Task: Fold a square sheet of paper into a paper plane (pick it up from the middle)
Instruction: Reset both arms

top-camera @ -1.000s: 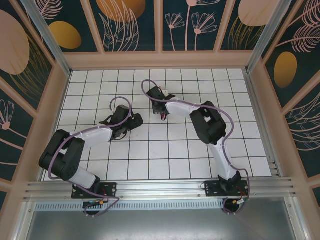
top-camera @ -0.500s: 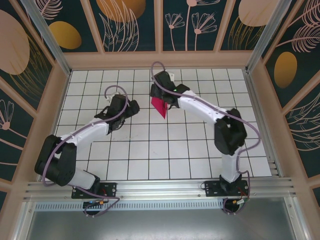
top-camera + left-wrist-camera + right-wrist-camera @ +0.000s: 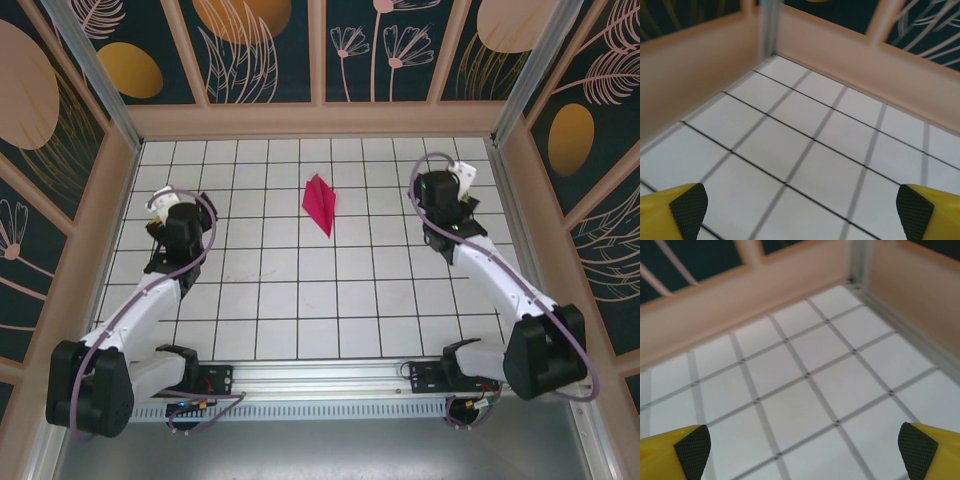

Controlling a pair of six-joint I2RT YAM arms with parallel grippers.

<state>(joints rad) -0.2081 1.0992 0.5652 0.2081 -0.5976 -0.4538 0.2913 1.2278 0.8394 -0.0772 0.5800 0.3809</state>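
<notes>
While both tools stand released, jaws spread wide with nothing between them, the left tool hangs over bare tiles near the far-left corner of the table, and the right tool near the far-right corner. The paper plane, a magenta-pink pointed dart, lies flat near the far edge at mid-width, well apart from both tools.
</notes>
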